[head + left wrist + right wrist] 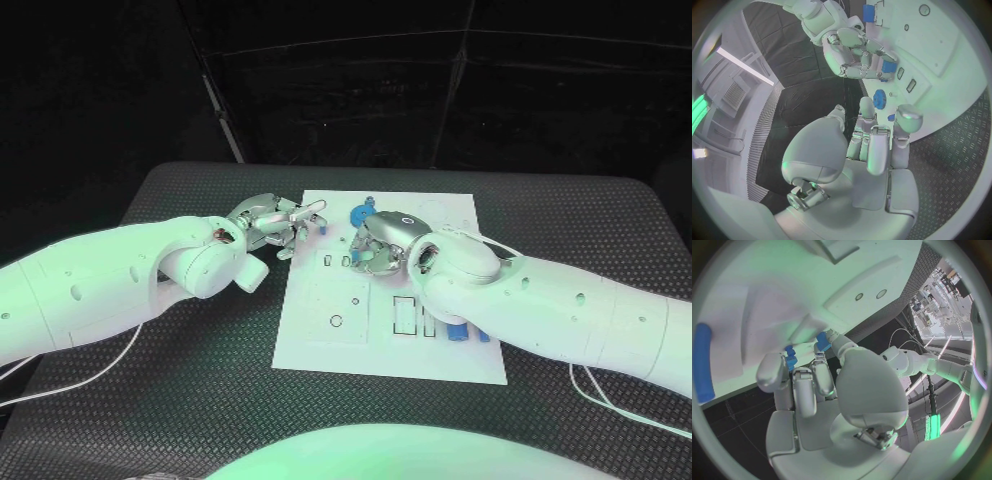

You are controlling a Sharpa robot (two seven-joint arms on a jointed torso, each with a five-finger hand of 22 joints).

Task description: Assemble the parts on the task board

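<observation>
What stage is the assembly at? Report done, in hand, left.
Done: nothing plainly finished; a blue gear sits on the task board. In hand: the right hand pinches a blue part; the left hand hovers alongside. Left: blue pieces lying loose.

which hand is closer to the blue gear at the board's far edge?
Right. The right hand has its fingertips right beside the blue gear at the task board edge; the left hand is at the board's left edge, a bit farther off.
</observation>
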